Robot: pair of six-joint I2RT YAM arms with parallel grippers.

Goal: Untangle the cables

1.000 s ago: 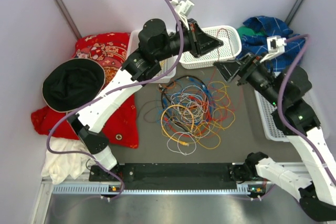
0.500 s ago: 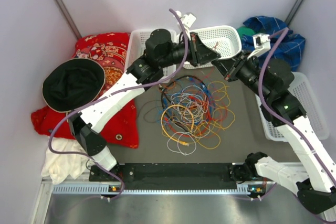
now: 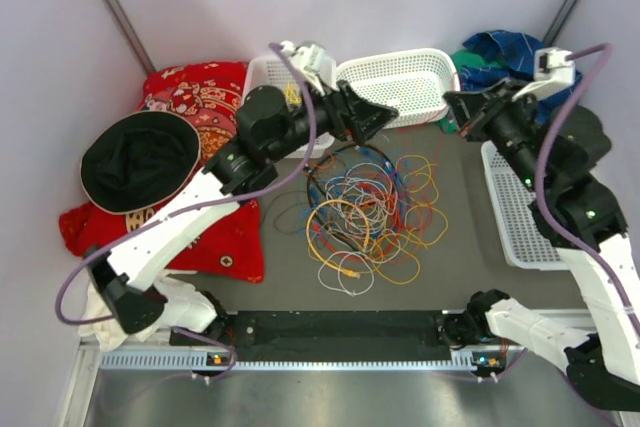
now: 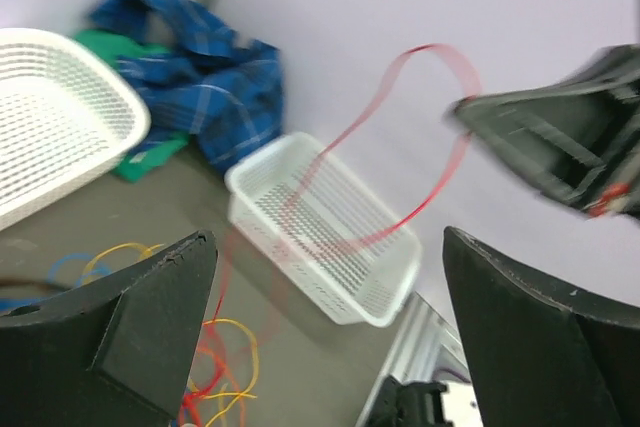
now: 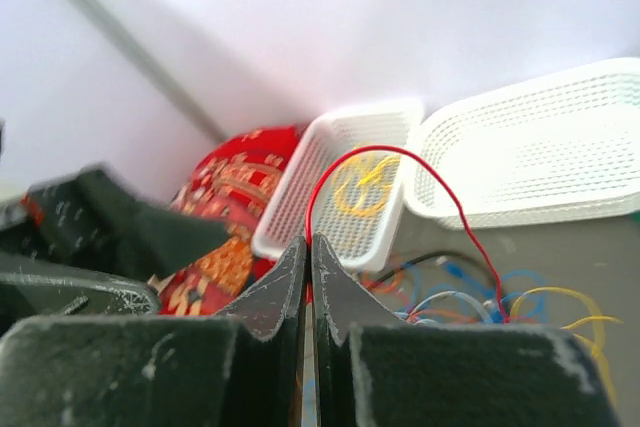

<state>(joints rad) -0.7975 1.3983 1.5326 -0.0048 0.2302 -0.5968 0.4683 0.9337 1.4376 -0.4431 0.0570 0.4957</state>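
Observation:
The cables (image 3: 365, 209) lie in a tangled pile of yellow, orange, blue, white and red loops mid-table. My right gripper (image 5: 309, 242) is shut on a red cable (image 5: 385, 150) that arcs up from its jaws and drops into the pile (image 5: 500, 312). From above, that gripper (image 3: 452, 104) hangs over the pile's back right. My left gripper (image 3: 378, 113) is open above the pile's back edge, nothing between its fingers. In the left wrist view the red cable (image 4: 430, 50) loops, blurred, to the right gripper (image 4: 560, 142), well beyond the open left gripper (image 4: 330, 347).
A white basket (image 3: 400, 87) stands at the back. A second white basket (image 3: 268, 72) to its left holds a yellow cable (image 5: 365, 182). A flat white tray (image 3: 520, 217) is at right, blue plaid cloth (image 3: 505, 57) behind it. Red cloth (image 3: 205, 97), black hat (image 3: 140, 159) and white cloth (image 3: 120, 312) lie left.
The left gripper opened and drew back left from the back basket. The right gripper shut on the red cable and pulled up and to the right with it.

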